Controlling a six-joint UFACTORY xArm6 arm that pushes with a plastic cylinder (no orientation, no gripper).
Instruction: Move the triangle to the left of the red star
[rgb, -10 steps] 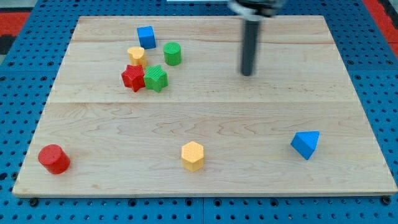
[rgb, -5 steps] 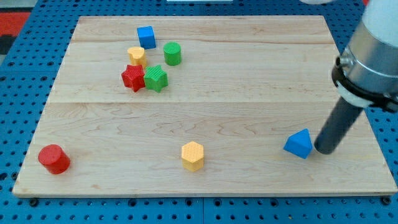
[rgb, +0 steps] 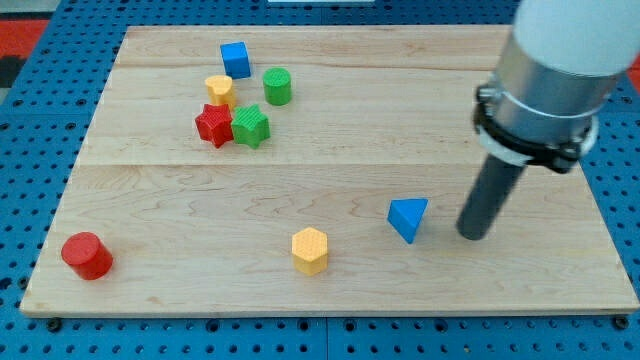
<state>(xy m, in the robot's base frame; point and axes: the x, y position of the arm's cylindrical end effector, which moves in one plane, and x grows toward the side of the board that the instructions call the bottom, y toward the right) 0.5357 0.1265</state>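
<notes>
Now my tip (rgb: 474, 236) just right of blue triangle (rgb: 407, 218).

Your arm comes in from the view's top right corner, its wide pale-grey body cut off by the frame there. Below it sits a black collar, and from that the dark rod runs down, leaning slightly toward the view's left. My tip (rgb: 474, 235) rests on the board, in its lower right part.
</notes>
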